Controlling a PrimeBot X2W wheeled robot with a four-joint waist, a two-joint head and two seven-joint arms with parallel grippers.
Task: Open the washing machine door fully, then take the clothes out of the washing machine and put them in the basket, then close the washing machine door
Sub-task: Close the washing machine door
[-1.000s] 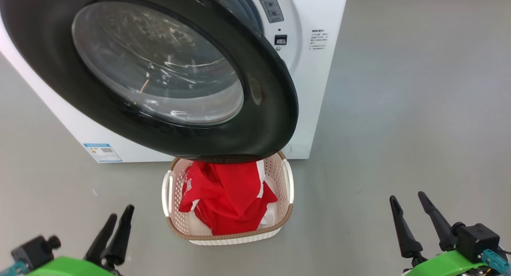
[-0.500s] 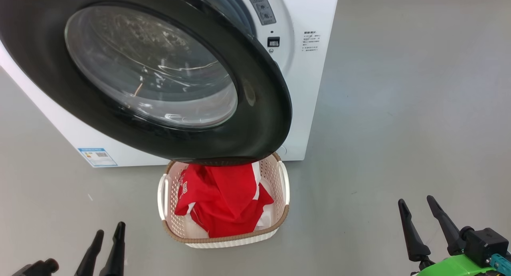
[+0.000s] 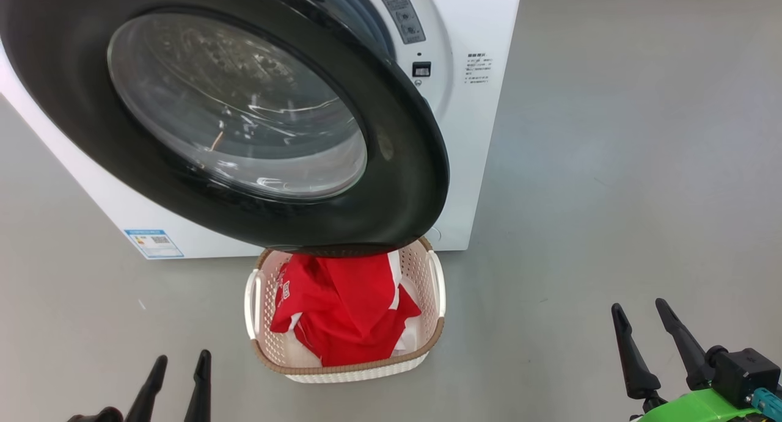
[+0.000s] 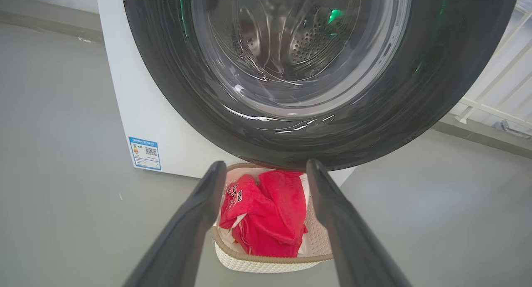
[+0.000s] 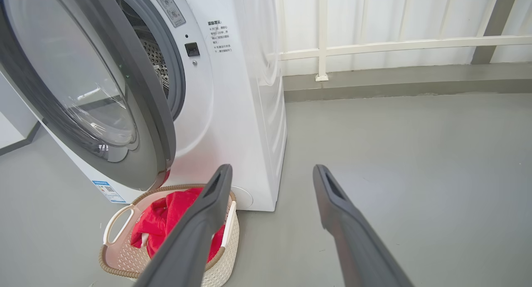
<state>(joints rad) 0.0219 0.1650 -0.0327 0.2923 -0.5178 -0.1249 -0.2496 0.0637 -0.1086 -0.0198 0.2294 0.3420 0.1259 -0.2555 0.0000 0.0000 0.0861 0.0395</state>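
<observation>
The washing machine door (image 3: 244,110) stands swung out from the white washing machine (image 3: 470,135), its black rim overhanging the basket (image 3: 437,336). Red and white clothes (image 3: 345,309) lie heaped inside that cream basket on the floor. My left gripper (image 3: 181,359) is open at the lower left, short of the basket, with nothing between its fingers. My right gripper (image 3: 641,309) is open at the lower right, well off to the basket's right. In the left wrist view the door (image 4: 436,71) looms above the clothes (image 4: 270,212). The right wrist view shows the door (image 5: 137,91) edge-on and the basket (image 5: 124,220).
Grey floor (image 3: 611,196) stretches to the right of the machine. A small blue label (image 3: 153,243) sits low on the washer's front. A white railing (image 5: 374,44) and wall run behind the machine.
My left gripper has dropped lower in the head view and has turned. The right gripper sits slightly lower. The camera shifted a little; door, basket and clothes stay put.
</observation>
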